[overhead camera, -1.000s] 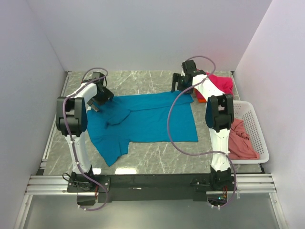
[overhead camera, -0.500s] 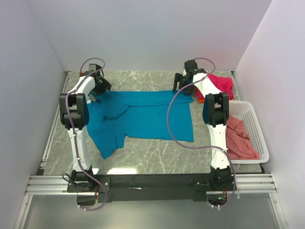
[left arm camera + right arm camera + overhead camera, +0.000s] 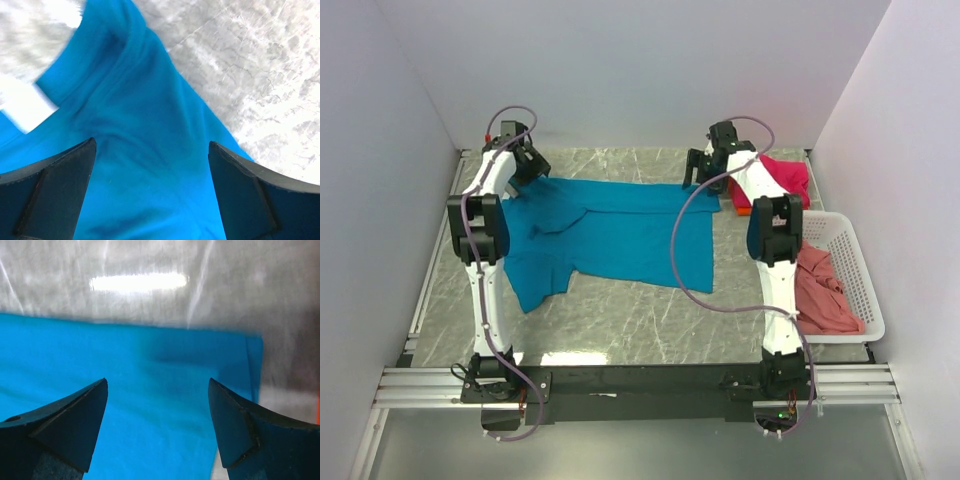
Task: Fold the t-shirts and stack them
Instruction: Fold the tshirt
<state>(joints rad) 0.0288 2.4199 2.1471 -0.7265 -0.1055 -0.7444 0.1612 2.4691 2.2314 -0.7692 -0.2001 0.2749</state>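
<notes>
A teal-blue t-shirt (image 3: 620, 235) lies spread across the marble table, one sleeve hanging toward the near left. My left gripper (image 3: 525, 165) is over its far left corner, and in the left wrist view it (image 3: 151, 145) stands wide open with teal fabric (image 3: 145, 165) under its fingers. My right gripper (image 3: 698, 172) is at the far right corner, and in the right wrist view it (image 3: 157, 382) is also wide open above the shirt's edge (image 3: 165, 390). A magenta-pink t-shirt (image 3: 782, 175) lies bunched at the back right over a strip of orange t-shirt (image 3: 741, 206).
A white lattice basket (image 3: 857, 262) stands at the right edge, holding a dusty salmon-pink t-shirt (image 3: 820, 290). White walls enclose the table on three sides. Purple cables loop from both arms over the shirt. Bare marble (image 3: 640, 320) shows in front of the shirt.
The left gripper moved toward the far wall. The teal shirt slid back with it and its far edge now lies straighter and flatter.
</notes>
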